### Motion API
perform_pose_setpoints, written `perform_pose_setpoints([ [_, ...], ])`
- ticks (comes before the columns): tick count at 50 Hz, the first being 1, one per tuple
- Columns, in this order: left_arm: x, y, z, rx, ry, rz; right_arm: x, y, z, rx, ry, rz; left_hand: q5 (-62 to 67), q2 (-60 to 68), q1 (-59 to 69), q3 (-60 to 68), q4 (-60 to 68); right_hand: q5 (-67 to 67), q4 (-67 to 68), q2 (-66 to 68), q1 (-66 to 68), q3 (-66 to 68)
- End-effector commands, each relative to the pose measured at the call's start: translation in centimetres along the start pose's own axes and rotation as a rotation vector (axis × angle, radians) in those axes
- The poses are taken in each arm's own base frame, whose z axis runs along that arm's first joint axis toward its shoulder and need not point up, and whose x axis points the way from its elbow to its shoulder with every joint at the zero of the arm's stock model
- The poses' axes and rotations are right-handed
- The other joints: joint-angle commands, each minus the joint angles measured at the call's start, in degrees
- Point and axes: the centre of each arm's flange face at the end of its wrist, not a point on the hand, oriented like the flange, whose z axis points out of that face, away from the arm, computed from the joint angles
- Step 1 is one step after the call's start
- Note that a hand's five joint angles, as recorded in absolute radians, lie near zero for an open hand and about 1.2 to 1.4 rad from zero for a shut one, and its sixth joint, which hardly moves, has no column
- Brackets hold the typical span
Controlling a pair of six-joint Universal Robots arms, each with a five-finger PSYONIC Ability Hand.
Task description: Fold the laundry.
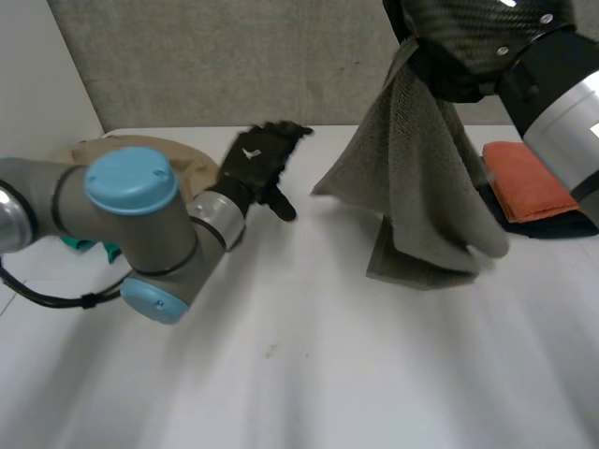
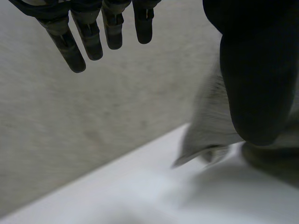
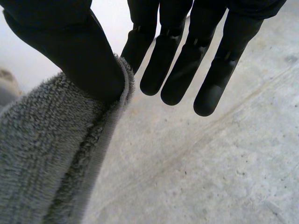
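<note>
A grey towel [image 1: 421,187] hangs from my right hand [image 1: 468,42], high above the table, and its lower end rests on the white table [image 1: 309,374]. In the right wrist view the thumb of my right hand [image 3: 79,51] pinches the edge of the grey towel [image 3: 46,163] against a finger, while the other fingers stay straight. My left hand [image 1: 262,159] hovers to the left of the towel with fingers spread and holds nothing. From the left wrist, the straight fingers of my left hand [image 2: 88,32] point at the wall, and a corner of the towel [image 2: 210,135] hangs beside the thumb.
A folded orange cloth [image 1: 529,178] lies on a dark cloth [image 1: 552,224] at the right edge. A beige cloth [image 1: 150,150] is heaped at the back left behind my left arm, with a bit of teal cloth [image 1: 89,246] under it. A grey wall [image 1: 234,56] backs the table.
</note>
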Motion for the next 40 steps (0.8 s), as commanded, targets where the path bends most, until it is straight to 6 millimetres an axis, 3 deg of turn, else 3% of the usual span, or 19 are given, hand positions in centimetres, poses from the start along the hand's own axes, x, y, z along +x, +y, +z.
perform_pose_setpoints([
  [1, 2.2, 2.4, -0.3, -0.074, 0.082, -0.154, -0.1, -0.9, -0.7, 0.009, 0.002, 0.031, 3.05, 4.28, 5.18, 3.75, 4.49, 13.04, 11.26, 12.28, 14.73, 11.70],
  [4, 2.5, 3.1, 0.0, -0.087, 0.081, -0.190, -0.2, -0.8, -0.8, 0.002, 0.001, 0.038, 11.27, 12.50, 13.40, 11.98, 12.71, 13.04, 11.26, 12.28, 14.73, 11.70],
  [5, 2.5, 3.2, 0.1, -0.088, 0.082, -0.196, -0.1, -0.7, -0.8, -0.003, 0.003, 0.038, 19.14, 20.36, 21.27, 19.84, 20.58, 13.04, 11.26, 12.28, 14.73, 11.70],
  [6, 2.5, 3.6, 0.2, -0.098, 0.080, -0.204, -0.2, -0.7, -0.9, -0.004, 0.003, 0.040, 44.70, 45.92, 46.83, 45.40, 46.13, 13.04, 11.26, 12.28, 14.73, 11.70],
  [7, 2.4, 3.8, 0.1, -0.104, 0.078, -0.200, -0.2, -0.6, -0.8, -0.008, 0.005, 0.041, 59.77, 61.00, 61.91, 60.48, 61.21, 13.04, 11.26, 12.28, 14.73, 11.70],
  [8, 2.4, 3.9, 0.1, -0.110, 0.074, -0.198, 0.1, -0.5, -0.8, -0.012, 0.012, 0.038, 66.90, 68.12, 69.03, 67.60, 68.33, 13.04, 11.26, 12.28, 14.73, 11.70],
  [13, 0.8, 3.0, -0.7, -0.143, -0.045, -0.189, 0.4, 0.2, -0.8, -0.046, 0.024, 0.043, 66.97, 68.19, 69.10, 67.67, 68.40, 13.04, 11.26, 12.28, 14.73, 11.70],
  [14, -0.3, 0.9, -1.4, -0.124, -0.101, -0.175, 0.4, 0.3, -0.8, -0.055, 0.027, 0.045, 66.97, 68.19, 69.10, 67.67, 68.40, 13.04, 11.26, 12.28, 14.73, 11.70],
  [19, -3.9, -4.8, -4.2, -0.069, -0.208, -0.102, 1.4, 4.1, -0.7, -0.207, 0.042, 0.064, 66.97, 68.19, 69.10, 67.67, 68.40, 13.04, 11.26, 12.28, 14.73, 11.70],
  [22, -4.0, -7.3, -6.2, -0.056, -0.216, -0.029, 1.7, 5.6, -0.8, -0.278, 0.033, 0.078, 66.97, 68.19, 69.10, 67.67, 68.40, 13.04, 11.26, 12.28, 14.73, 11.70],
  [26, -3.3, -8.6, -8.6, -0.103, -0.189, 0.059, 1.3, 7.5, -1.2, -0.375, 0.002, 0.097, 66.97, 68.19, 69.10, 67.67, 68.40, 13.04, 11.26, 12.28, 14.73, 11.70],
  [32, -2.6, -7.0, -9.9, -0.213, -0.130, 0.113, -0.8, 10.9, -1.5, -0.508, -0.075, 0.155, 66.97, 68.19, 69.10, 67.67, 68.40, 13.04, 11.26, 12.28, 14.73, 11.70],
  [34, -2.5, -5.7, -9.8, -0.263, -0.116, 0.121, -1.5, 12.6, -1.6, -0.549, -0.093, 0.180, 66.97, 68.19, 69.10, 67.67, 68.40, 13.04, 11.26, 12.28, 14.73, 11.70],
  [40, -3.2, -0.3, -7.2, -0.390, -0.101, 0.147, -3.7, 16.9, -2.3, -0.672, -0.132, 0.248, 66.97, 68.19, 69.10, 67.67, 68.40, 13.04, 11.26, 12.28, 14.73, 11.70],
])
